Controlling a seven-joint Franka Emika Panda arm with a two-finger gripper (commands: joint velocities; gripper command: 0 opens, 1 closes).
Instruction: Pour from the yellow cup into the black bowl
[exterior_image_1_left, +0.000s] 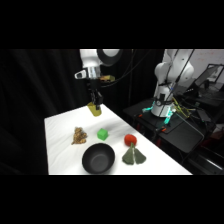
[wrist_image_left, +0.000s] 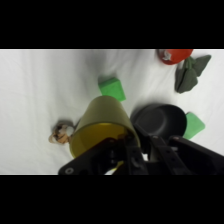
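Yellow cup (exterior_image_1_left: 94, 109): pinched in my gripper (exterior_image_1_left: 95, 101), held in the air above the far part of the table (exterior_image_1_left: 60, 130); in the wrist view the cup (wrist_image_left: 100, 125) is close under the camera, tilted, its open mouth turned toward the lens.
Gripper: my fingers are pressed onto the cup's rim; in the wrist view my gripper (wrist_image_left: 127, 150) rises from the bottom edge and meets the cup at its near rim.
Black bowl (exterior_image_1_left: 98, 159): upright at the near edge of the table, well apart from the cup; in the wrist view the bowl (wrist_image_left: 159, 120) lies just right of the cup, partly behind my linkage.
Green cube (exterior_image_1_left: 102, 134): on the table between cup and bowl, a little beyond the bowl; in the wrist view the cube (wrist_image_left: 111, 88) shows above the cup.
Brown lump (exterior_image_1_left: 79, 135): left of the cube, apart from it; I cannot tell what it is.
Red thing (exterior_image_1_left: 130, 139): right of the cube, small and round.
Dark green fan (exterior_image_1_left: 134, 156): just near of the red thing, right of the bowl.
Second green block (wrist_image_left: 194, 125): in the wrist view only, right of the bowl, touching its rim as seen from there.
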